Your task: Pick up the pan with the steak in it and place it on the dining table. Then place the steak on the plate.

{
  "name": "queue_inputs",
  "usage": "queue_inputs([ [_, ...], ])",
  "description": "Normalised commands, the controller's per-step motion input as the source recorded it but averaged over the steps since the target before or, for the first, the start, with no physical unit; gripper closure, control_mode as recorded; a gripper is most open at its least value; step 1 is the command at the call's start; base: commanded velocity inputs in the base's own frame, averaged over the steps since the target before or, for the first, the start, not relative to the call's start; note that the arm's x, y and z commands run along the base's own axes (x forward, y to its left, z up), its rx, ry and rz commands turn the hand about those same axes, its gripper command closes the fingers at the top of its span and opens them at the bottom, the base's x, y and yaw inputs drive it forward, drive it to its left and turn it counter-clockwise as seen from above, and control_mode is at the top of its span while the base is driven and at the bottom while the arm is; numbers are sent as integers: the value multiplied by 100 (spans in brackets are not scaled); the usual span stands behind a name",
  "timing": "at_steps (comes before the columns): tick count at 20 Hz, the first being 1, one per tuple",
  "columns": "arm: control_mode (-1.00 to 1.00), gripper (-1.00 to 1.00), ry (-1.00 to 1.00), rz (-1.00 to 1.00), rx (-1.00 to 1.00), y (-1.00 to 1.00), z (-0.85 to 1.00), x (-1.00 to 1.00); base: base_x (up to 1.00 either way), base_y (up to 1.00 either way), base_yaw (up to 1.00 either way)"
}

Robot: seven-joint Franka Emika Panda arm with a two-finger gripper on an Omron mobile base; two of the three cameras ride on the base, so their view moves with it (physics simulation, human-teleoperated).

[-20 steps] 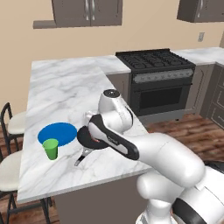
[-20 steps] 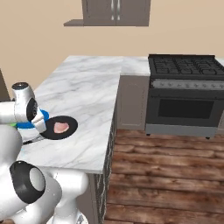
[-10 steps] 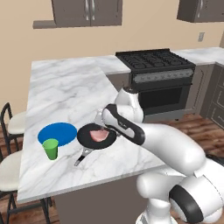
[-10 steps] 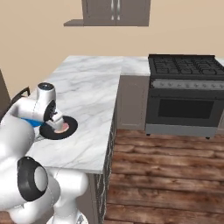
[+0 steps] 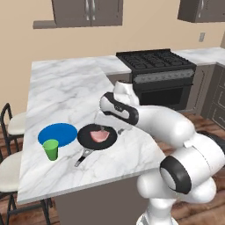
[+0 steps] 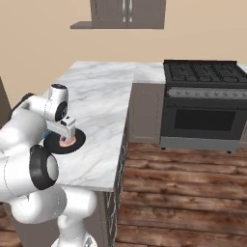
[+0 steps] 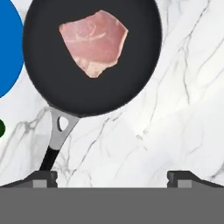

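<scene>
The black pan [image 5: 97,137] rests on the marble dining table [image 5: 57,88] with the pink steak [image 5: 100,135] lying flat inside it. Its handle [image 5: 81,157] points toward the table's front edge. The blue plate [image 5: 57,134] lies just left of the pan. My gripper [image 5: 103,126] hangs open just above the pan's far right rim, holding nothing. The hand view looks down on the pan [image 7: 92,57], the steak [image 7: 94,41], the handle [image 7: 57,140] and the plate [image 7: 6,57]; the gripper [image 7: 111,179] is spread wide over bare marble. From the right, the gripper [image 6: 67,132] sits over the pan [image 6: 55,144].
A green cup [image 5: 51,149] stands in front of the plate, near the pan's handle. Stools [image 5: 13,127] line the table's left side. The black stove [image 5: 156,66] stands at the far right, past a gap of wooden floor [image 6: 183,193].
The hand has moved to the right from the pan's left side to over the pan. The pan stayed on the table and the jaws stayed open.
</scene>
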Motion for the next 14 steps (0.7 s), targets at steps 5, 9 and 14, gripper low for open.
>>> queue_inputs([
  [5, -100, -100, -15, 10, -12, 0, -16, -57, 0, 0, 0],
  [9, -100, -100, -25, 12, -11, 0, -2, -31, 0, 0, 0],
  [14, -100, -100, -12, 8, -1, -3, 1, 35, 0, 0, 0],
])
